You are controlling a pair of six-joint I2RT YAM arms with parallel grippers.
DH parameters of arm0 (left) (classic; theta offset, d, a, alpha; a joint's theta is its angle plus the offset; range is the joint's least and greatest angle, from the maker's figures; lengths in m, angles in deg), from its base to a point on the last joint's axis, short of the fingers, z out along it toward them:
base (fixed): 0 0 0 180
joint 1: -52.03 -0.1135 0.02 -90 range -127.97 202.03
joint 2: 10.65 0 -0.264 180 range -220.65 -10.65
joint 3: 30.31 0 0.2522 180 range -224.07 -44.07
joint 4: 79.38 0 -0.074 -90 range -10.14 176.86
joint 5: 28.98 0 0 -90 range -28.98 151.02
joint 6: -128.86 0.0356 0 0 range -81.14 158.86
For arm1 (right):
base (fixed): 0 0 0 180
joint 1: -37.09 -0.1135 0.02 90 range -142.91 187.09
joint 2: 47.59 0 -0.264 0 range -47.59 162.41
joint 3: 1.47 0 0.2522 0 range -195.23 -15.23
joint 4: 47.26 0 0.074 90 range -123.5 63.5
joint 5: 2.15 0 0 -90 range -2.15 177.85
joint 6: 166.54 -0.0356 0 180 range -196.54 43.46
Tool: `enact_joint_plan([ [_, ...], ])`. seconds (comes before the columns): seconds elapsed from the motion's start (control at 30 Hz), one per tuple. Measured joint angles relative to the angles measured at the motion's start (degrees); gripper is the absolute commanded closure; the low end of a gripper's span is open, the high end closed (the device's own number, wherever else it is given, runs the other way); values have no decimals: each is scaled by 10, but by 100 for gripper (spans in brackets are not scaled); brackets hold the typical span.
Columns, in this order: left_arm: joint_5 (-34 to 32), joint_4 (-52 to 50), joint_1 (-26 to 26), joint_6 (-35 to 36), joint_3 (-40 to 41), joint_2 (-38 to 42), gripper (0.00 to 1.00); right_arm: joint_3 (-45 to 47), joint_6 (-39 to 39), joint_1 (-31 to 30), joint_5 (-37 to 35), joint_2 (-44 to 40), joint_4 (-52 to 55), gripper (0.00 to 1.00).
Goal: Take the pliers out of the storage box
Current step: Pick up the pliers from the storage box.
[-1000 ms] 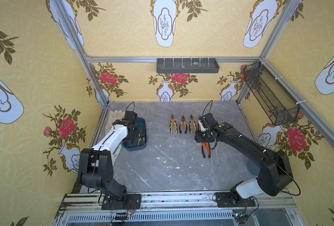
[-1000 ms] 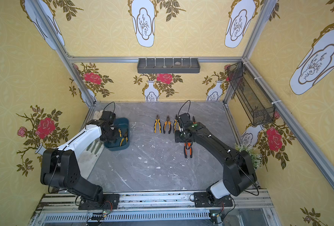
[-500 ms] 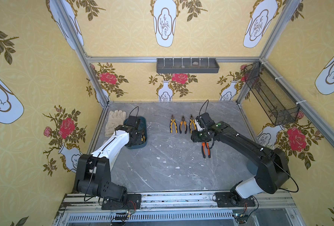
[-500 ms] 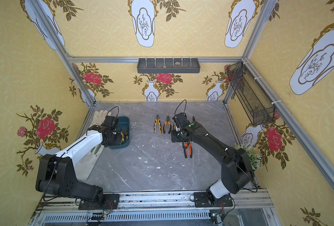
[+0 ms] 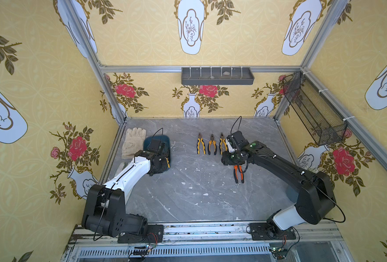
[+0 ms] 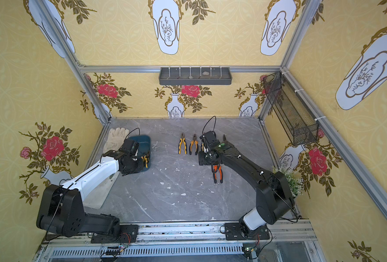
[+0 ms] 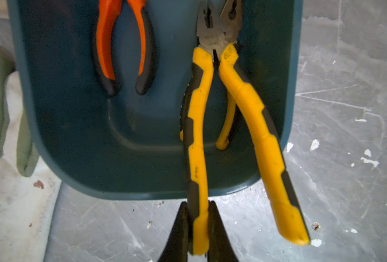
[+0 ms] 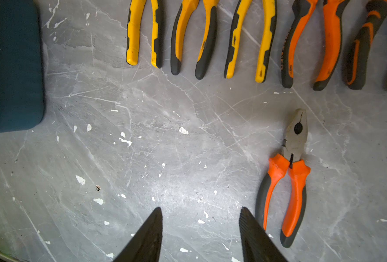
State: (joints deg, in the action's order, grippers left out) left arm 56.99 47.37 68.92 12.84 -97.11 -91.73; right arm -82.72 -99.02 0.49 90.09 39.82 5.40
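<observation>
By the dark teal plastic storage box (image 7: 79, 147), left claw (image 7: 198, 211) pinches yellow-and-black pliers (image 7: 197, 127) — seen only from its wrist; right claw (image 8: 200, 211) half open, empty.

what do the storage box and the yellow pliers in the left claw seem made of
Storage box: probably moulded plastic, dark teal, smooth, soft sheen, rounded corners. Yellow pliers: handles look like matte rubbery sleeves, yellow and black, scuffed; head looks like dull grey steel.

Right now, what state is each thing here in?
Dark teal plastic storage box, holds pliers.
Yellow-and-black pliers, handles spread, overhanging its rim.
Left gripper, shut on one of their handles.
Right gripper, open, empty.
Orange-and-black pliers, lying flat on grey table, jaws closed.
</observation>
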Motion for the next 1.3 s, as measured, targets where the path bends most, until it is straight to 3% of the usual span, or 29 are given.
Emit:
enact_joint_plan([
  [0.13,5,14,1,1,12,5,72,0,0,0,0,1,0,45],
  [0.27,20,7,3,1,16,7,65,0,0,0,0,1,0,45],
  [0.77,-15,-52,-4,35,-89,-38,64,3,0,0,0,1,-2,45],
  [1.07,-15,-52,-57,62,-102,-98,69,7,0,0,-5,-2,-2,45],
  [1.3,4,-42,-57,69,-116,-118,69,11,0,0,-7,-2,-3,45],
])
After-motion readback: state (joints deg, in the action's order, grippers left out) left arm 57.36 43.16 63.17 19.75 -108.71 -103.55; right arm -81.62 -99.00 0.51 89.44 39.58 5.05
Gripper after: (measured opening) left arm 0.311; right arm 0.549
